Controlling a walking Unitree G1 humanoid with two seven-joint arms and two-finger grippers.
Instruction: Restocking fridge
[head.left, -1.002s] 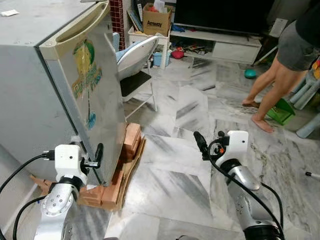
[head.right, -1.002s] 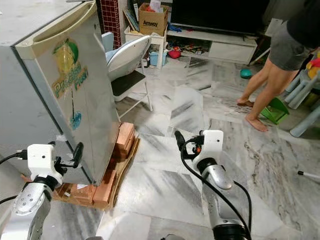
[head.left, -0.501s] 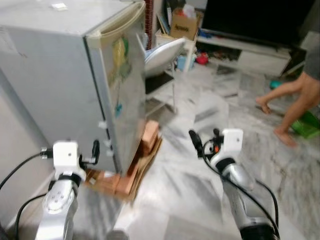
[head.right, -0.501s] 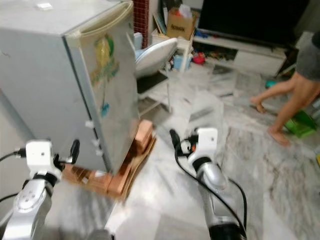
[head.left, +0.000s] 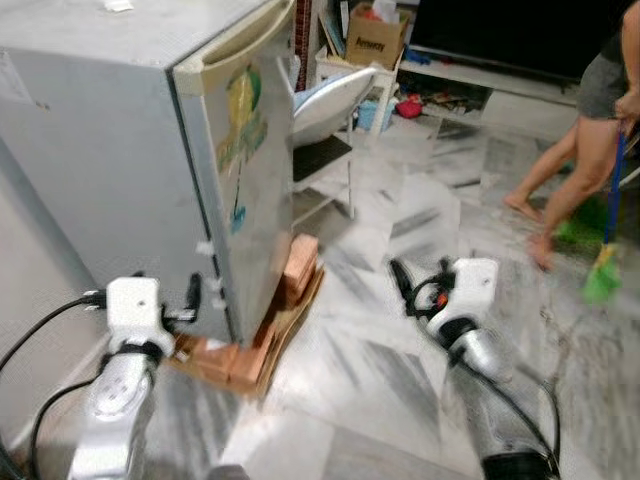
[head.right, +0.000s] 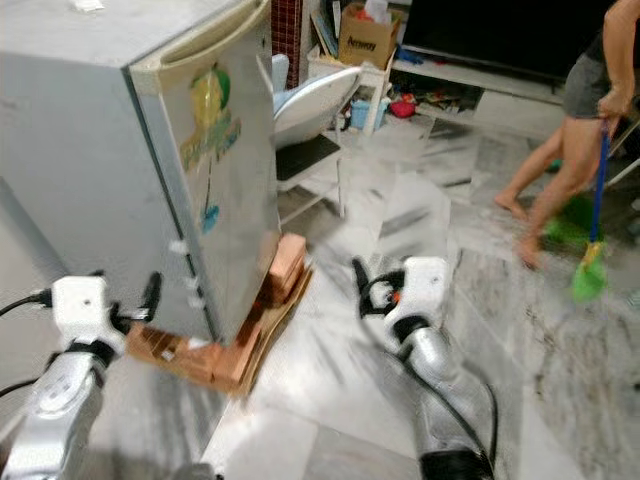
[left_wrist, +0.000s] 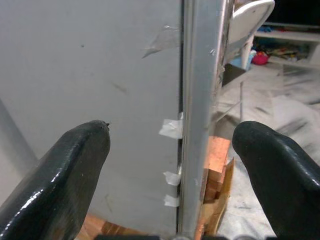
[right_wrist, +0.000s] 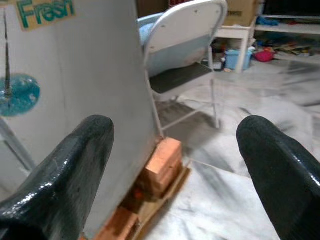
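A: What's furthest left?

B: The left gripper, fingers spread wide and holding nothing. The fridge is right in front of it, and the seam where the door meets the cabinet sits between the two fingers, bits of tape stuck along it.

A: So the door's shut?

B: Yes, shut. The fridge rests on bricks and flattened cardboard, just below and ahead of that gripper.

A: And the right side?

B: The right gripper is also spread open and empty, hanging over bare marble floor, with the door face and a white folding chair ahead of it. Far beyond, a person is sweeping with a broom.

A: Which step is this?

B: I'd say the approach, before opening. No stock is in either gripper. Next, the left gripper probably needs to reach up to the recessed handle along the door's top edge and pull the door outward.
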